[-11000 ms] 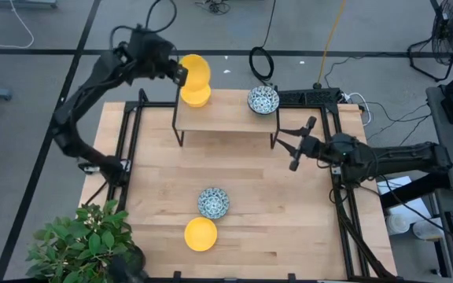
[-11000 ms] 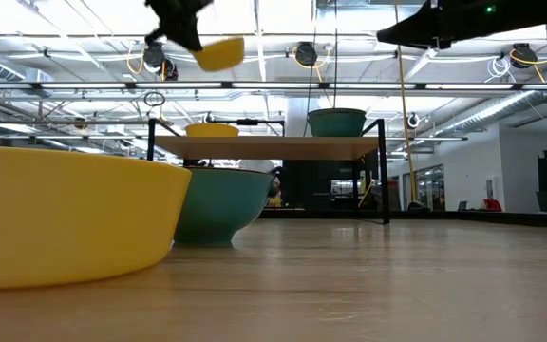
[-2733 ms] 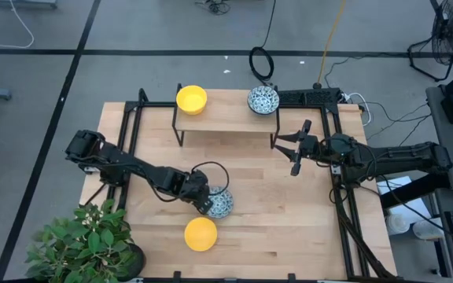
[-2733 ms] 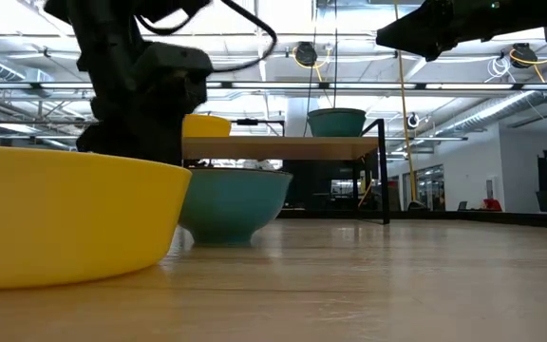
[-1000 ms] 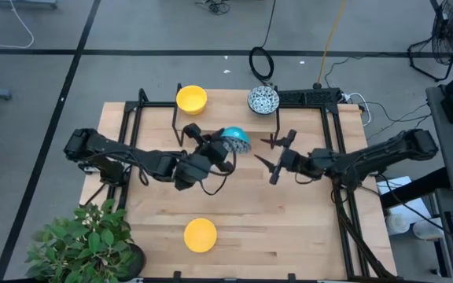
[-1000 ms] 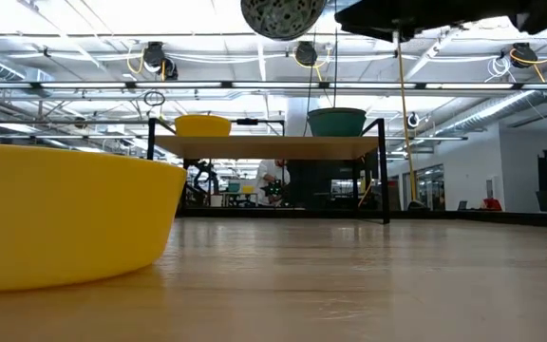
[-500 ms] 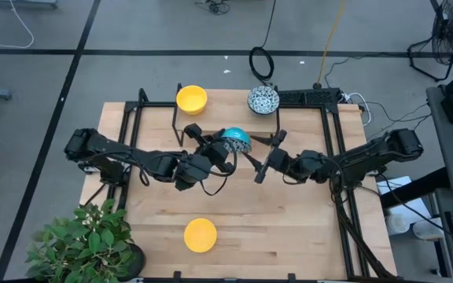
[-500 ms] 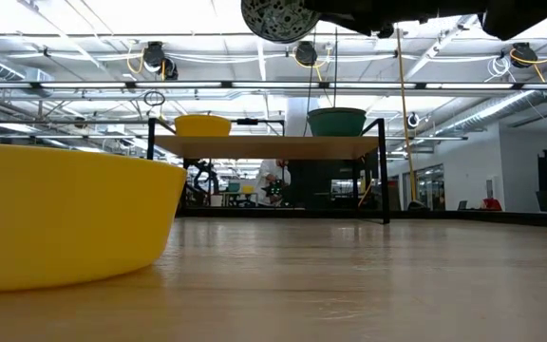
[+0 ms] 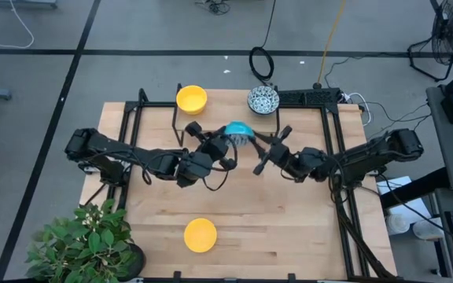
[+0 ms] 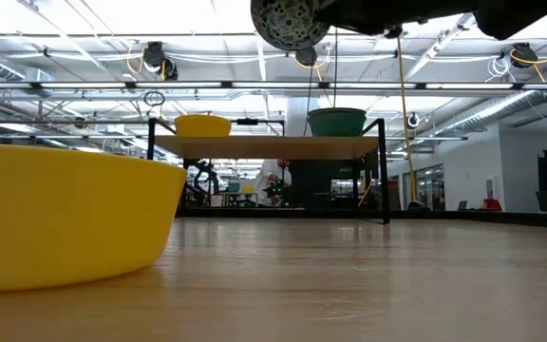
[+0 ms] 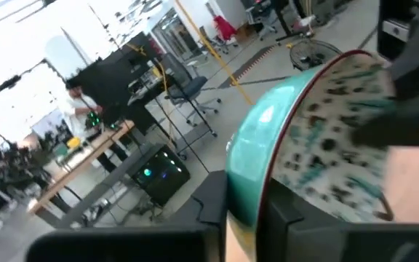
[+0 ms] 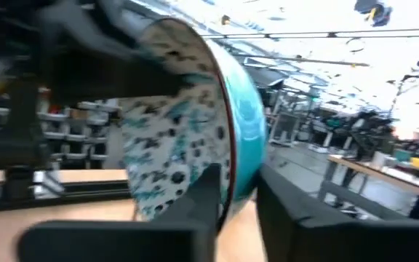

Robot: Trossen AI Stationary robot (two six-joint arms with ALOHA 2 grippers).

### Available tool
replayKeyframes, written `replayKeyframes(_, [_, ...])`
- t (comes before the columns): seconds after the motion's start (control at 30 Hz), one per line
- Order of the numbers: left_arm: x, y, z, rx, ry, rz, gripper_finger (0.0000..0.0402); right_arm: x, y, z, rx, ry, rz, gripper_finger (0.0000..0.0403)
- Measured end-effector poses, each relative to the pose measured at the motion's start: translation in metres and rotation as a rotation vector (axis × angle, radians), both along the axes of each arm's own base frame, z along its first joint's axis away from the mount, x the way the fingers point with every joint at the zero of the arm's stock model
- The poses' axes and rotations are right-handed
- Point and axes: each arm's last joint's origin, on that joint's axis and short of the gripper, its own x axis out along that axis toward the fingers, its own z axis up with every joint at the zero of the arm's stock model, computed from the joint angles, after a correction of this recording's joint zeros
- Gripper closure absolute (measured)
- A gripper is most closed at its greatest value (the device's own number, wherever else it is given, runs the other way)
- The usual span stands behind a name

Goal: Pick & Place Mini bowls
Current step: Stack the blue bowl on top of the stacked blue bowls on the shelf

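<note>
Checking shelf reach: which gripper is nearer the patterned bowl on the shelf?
Right. The right gripper is just below and left of the shelf's patterned bowl; the left gripper is farther left, at the raised bowl.

A leafy potted plant (image 9: 81,240) sits lower left; a raised wooden shelf (image 9: 226,118) stands upper centre on the table (image 9: 289,228).

Your left gripper (image 9: 228,146) and right gripper (image 9: 259,149) meet over mid-table, both raised, arms reaching in from opposite sides. Each has fingers either side of the same patterned bowl (image 9: 238,132) rim.
</note>
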Motion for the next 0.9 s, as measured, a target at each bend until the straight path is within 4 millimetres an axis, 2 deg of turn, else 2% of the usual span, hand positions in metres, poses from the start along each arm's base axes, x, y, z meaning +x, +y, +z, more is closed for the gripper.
replayKeyframes(0.07, [0.0, -0.001, 0.0, -0.022, -0.03, 0.007, 0.0347, 0.0, 0.0, 0.0, -0.018, 0.014, -0.008, 0.0372])
replayKeyframes(0.27, [0.0, -0.004, -0.005, -0.131, -0.096, -0.054, 0.0281, 0.0, -0.004, -0.003, -0.061, 0.078, -0.043, 0.0392])
replayKeyframes(0.4, [-0.001, -0.015, -0.007, -0.191, -0.108, -0.127, 0.024, 0.0, -0.004, -0.005, -0.076, 0.114, -0.048, 0.0402])
replayKeyframes(0.5, [-0.003, -0.027, -0.005, -0.211, -0.119, -0.198, 0.0213, 0.001, -0.005, -0.009, -0.105, 0.167, -0.028, 0.0401])
replayKeyframes(0.6, [-0.008, -0.045, -0.003, -0.201, -0.109, -0.249, 0.0192, 0.002, -0.005, -0.022, -0.112, 0.261, -0.022, 0.0401])
replayKeyframes(0.7, [-0.02, -0.068, -0.002, -0.176, -0.06, -0.32, 0.0176, 0.001, -0.011, -0.014, -0.065, 0.199, -0.054, 0.0401])
replayKeyframes(0.83, [-0.043, -0.093, 0.001, -0.122, 0.022, -0.383, 0.0164, 0.0, -0.015, -0.021, -0.055, 0.248, -0.069, 0.0401])
replayKeyframes(0.9, [-0.05, -0.101, -0.003, -0.092, 0.091, -0.402, 0.0161, 0.001, -0.016, -0.011, -0.062, 0.219, -0.076, 0.0401])
